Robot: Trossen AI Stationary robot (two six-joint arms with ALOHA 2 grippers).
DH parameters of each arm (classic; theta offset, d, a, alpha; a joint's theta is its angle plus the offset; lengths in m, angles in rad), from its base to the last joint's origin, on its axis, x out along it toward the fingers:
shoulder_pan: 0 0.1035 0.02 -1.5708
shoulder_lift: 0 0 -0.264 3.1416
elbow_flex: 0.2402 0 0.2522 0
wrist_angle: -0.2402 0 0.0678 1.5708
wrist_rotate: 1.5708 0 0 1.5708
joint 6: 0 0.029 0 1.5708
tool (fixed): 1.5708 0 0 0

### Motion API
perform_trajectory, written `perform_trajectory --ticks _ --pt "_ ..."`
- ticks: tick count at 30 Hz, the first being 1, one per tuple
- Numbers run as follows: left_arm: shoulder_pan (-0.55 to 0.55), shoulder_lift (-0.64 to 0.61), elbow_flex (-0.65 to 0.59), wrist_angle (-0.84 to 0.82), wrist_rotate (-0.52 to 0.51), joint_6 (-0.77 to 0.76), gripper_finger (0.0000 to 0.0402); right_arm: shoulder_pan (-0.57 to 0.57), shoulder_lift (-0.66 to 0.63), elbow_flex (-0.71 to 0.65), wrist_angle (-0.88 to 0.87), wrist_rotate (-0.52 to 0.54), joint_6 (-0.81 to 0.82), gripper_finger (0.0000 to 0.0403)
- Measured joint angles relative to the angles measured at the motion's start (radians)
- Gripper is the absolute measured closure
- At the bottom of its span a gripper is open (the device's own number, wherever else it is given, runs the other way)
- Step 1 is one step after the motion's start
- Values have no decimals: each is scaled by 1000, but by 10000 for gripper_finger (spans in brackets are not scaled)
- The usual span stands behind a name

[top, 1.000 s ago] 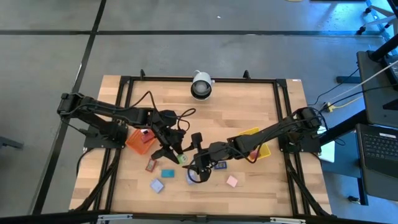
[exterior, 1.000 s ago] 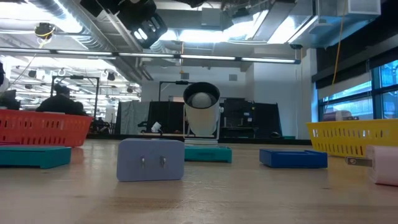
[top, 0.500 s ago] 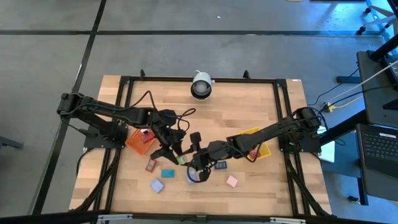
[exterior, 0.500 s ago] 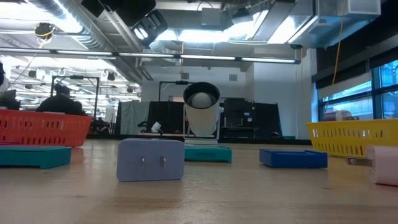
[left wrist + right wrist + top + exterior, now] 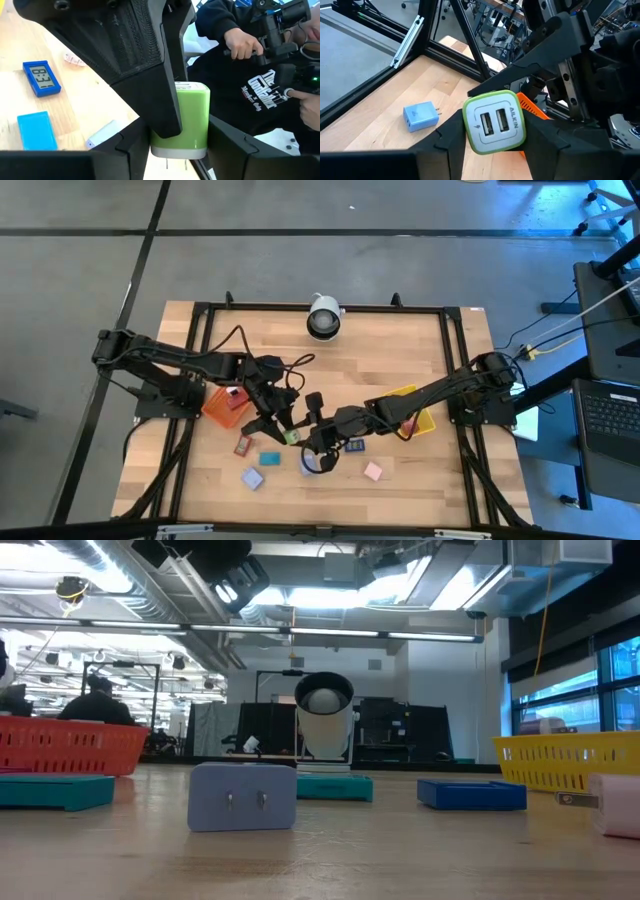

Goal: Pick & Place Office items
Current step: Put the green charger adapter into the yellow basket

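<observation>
- Above the wooden table (image 5: pixel 400 360) centre, we see both grippers clamped on one green charger (image 5: pixel 495 127).
- Left gripper (image 5: pixel 285 428): jaws closed on its glossy green sides.
- Right gripper (image 5: pixel 312 442): jaws closed on its white-faced end, a rounded square with two USB slots.
- Lavender charger (image 5: pixel 243 796) rests flat on the boards.

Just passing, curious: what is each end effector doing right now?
Left end effector: at the green charger, grip cannot be told.
Right end effector: closed on the green charger.
</observation>
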Motion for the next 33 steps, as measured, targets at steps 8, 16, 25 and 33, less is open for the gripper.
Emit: perform_trajectory --ticks 8,16,25,33 --pt "31 -1 0 2 22 -26 198 -1 -13 0 -13 30 -2 248" --pt "100 -16 1 -15 32 -24 185 -1 -41 0 -49 96 -30 248" --pt "173 -137 1 -5 -24 65 170 -5 -114 0 -82 193 -42 249" --pt "195 -303 1 -57 -282 131 170 -5 -185 0 -120 319 -84 249"
